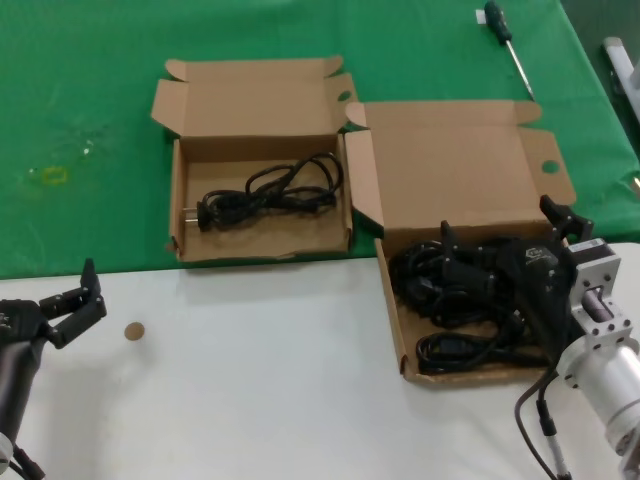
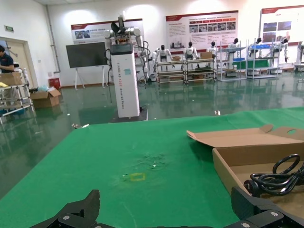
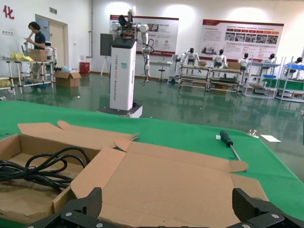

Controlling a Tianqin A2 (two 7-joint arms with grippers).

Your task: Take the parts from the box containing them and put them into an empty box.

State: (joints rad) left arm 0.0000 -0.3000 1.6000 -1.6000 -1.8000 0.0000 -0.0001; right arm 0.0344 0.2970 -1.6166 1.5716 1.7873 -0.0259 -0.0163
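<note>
1. Over the far side of the wider box [image 1: 455, 200], the right gripper [image 1: 505, 262] hangs low above the tangle of black cables [image 1: 455, 300] inside it. Its fingers are spread apart in the right wrist view [image 3: 88, 206], with nothing seen held between them; whether a tip touches a cable cannot be told.

2. Around that gripper, the wider box lies on the white table [image 1: 260, 370] at the right, its lid folded back onto the green cloth [image 1: 80, 120]. Several coiled cables fill its tray.

3. Just beside it to the left, the smaller box [image 1: 255, 160] sits on the green cloth, lid open. One black cable with a plug [image 1: 270, 190] lies in its tray, so this box is no longer empty.

4. Near the table's front left edge, the left gripper [image 1: 70, 305] waits well apart from both boxes, its fingers spread and holding nothing.

5. Judged from how things lie, the task is at an early stage: one cable is across, most are left in the wider box, and the right gripper looks set to grasp the next one.

6. Beyond the boxes, a screwdriver [image 1: 508, 45] lies on the cloth and takes no part.
</note>
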